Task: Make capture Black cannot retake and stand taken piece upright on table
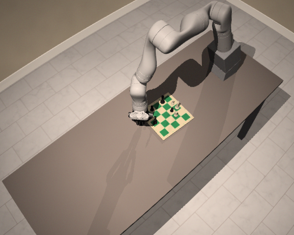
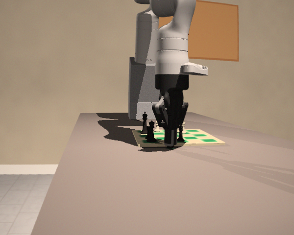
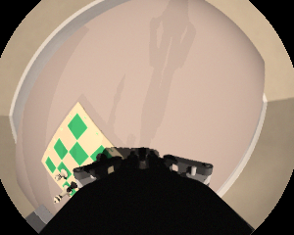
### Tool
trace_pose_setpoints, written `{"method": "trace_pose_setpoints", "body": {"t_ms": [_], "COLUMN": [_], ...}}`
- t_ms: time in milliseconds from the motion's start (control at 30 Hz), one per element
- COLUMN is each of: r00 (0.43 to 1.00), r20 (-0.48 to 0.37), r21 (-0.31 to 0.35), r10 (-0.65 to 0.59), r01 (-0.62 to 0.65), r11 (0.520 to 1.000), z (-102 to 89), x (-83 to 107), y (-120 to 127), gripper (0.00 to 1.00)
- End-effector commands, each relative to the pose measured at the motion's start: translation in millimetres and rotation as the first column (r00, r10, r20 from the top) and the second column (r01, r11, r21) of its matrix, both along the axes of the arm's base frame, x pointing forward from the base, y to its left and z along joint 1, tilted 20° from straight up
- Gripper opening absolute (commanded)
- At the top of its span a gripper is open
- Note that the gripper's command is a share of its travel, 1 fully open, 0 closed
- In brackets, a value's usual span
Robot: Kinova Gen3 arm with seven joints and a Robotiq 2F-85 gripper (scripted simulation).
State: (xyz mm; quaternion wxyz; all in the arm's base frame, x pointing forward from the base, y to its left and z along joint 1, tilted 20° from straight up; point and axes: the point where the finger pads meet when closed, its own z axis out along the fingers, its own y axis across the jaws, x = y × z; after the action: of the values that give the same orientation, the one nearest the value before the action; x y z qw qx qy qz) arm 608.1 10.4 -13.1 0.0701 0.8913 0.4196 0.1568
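The green and cream chessboard (image 1: 171, 115) lies on the brown table. My gripper (image 1: 142, 123) (image 2: 170, 144) points straight down at the board's left edge, with its fingertips low at the board's rim. It is shut on a small black piece, which the dark fingers mostly hide, so I cannot tell its kind. On the board stand a black king (image 1: 162, 99), two other black pieces (image 1: 151, 108), a black pawn (image 1: 171, 109) and three white pieces (image 1: 173, 103) (image 1: 177, 105) (image 1: 175, 114). All of them are upright. The wrist view shows the gripper's body, the table and a corner of the board (image 3: 72, 147) with some pieces.
The arm's grey pedestal (image 1: 225, 60) stands at the table's far right end, behind the board. The arm reaches over the board's back left corner. The table's long edge runs a little left of the gripper.
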Motion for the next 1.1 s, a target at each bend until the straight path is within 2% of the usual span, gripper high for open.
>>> {"method": "trace_pose_setpoints", "body": {"t_ms": [0,1067], "r00": [1.000,1.000], "r20": [0.002,0.002], "r21": [0.000,0.000], "r10": [0.000,0.000], "r01": [0.000,0.000], "r11": [1.000,1.000], "z": [1.1,-1.9], "x": [0.6,1.6], "y": [0.0,0.1], "gripper": [0.00,0.00]}}
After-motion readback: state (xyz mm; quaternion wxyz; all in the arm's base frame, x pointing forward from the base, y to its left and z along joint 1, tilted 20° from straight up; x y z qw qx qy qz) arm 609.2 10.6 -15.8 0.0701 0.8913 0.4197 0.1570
